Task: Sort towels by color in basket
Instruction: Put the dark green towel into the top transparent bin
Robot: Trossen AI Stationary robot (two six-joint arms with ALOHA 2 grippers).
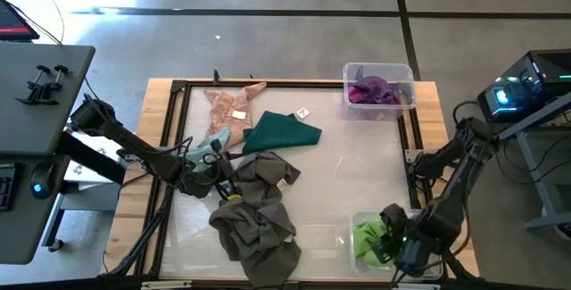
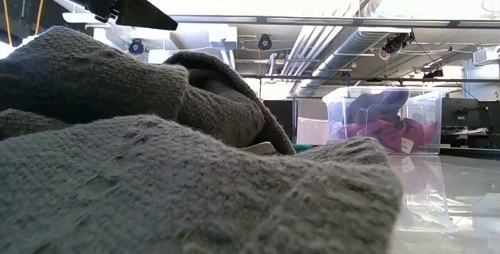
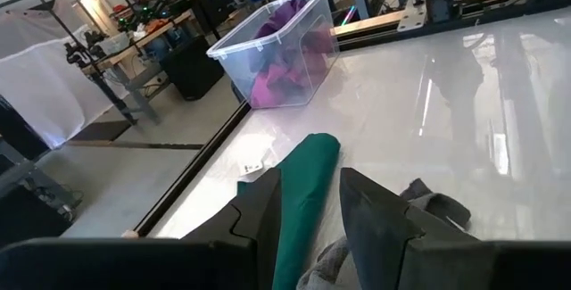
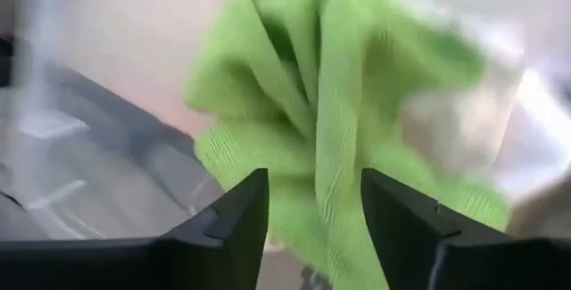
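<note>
My left gripper (image 1: 217, 170) (image 3: 312, 210) is open, well above the table's left middle, at the far end of the dark grey towel pile (image 1: 259, 219) (image 2: 156, 168) and beside a pale mint towel (image 1: 212, 143). Beyond its fingers lies the dark green towel (image 1: 281, 132) (image 3: 308, 178), flat on the table. A peach-pink towel (image 1: 230, 104) lies at the far left. My right gripper (image 1: 385, 241) (image 4: 314, 210) is open over the near-right clear bin (image 1: 357, 219), where lime green towels (image 1: 368, 239) (image 4: 330, 120) lie. Magenta towels (image 1: 373, 89) (image 3: 277, 58) fill the far-right bin (image 1: 346, 85). My right gripper points down into the near-right bin, and the lime green towel (image 4: 312, 227) shows in the gap between its open fingers. I cannot tell whether either finger touches it.
A raised dark frame (image 1: 178, 89) runs around the work surface. A small white tag (image 1: 303, 112) lies beyond the dark green towel. The glossy middle and right of the table (image 1: 357, 174) hold no cloth. In the low view the grey pile hides the left half of the table.
</note>
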